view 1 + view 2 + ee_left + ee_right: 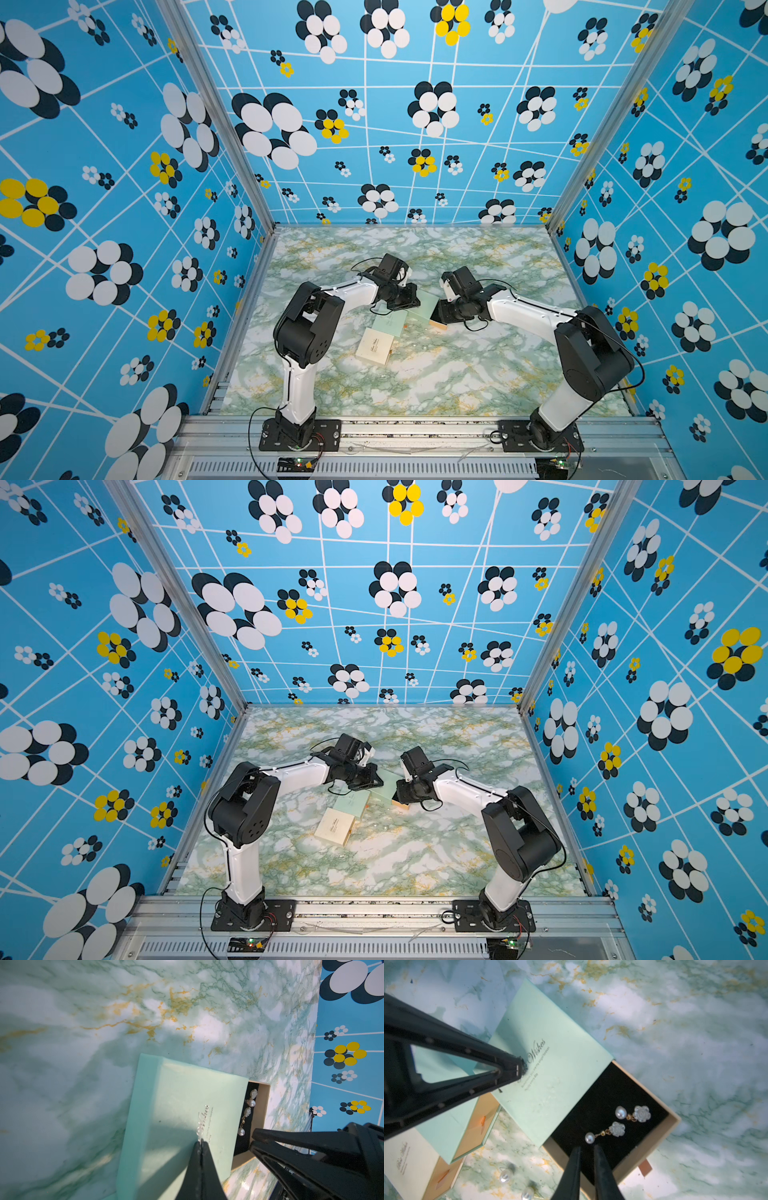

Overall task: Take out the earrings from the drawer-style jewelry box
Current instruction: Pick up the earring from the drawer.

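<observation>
touching mint sleeve (176, 1105): left gripper (200, 1143) | right gripper (587, 1147) near earrings (617, 1128)

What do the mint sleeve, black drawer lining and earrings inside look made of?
Mint sleeve: matte paperboard, folded edges, printed script. Black lining: likely velvet or foam, light-absorbing. Earrings: glossy pearl-like beads, carved pale flowers, gold-toned links; real or imitation unclear.

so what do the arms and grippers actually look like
The left arm and right arm have white shells, black joint housings and thin black cables. The left gripper and right gripper have black tapered fingers with triangular open frames.
</observation>
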### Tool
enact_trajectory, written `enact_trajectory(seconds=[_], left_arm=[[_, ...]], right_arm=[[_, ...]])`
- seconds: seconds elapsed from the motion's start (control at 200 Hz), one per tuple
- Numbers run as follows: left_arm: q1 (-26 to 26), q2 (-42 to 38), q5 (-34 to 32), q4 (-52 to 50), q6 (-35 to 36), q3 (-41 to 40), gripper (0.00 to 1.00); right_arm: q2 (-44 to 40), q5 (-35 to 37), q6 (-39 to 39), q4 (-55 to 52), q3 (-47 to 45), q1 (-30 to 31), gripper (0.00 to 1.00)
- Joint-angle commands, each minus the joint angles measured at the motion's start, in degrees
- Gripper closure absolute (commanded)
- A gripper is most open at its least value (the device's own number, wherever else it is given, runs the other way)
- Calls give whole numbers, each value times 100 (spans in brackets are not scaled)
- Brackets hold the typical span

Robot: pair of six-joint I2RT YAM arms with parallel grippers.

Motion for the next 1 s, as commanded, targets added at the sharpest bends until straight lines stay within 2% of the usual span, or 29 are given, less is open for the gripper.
enact_trajectory(seconds=[0.0,0.295,0.995], left_arm=[[65,201,-322,-599,45,-207,100],[64,195,-323,-599,40,-208,100],[62,200,-313,-599,62,-204,100]], right_arm=[[121,157,-109,-52,164,58,83],[156,284,-157,-24,175,75,80],[321,214,-145,86,250,93,80]])
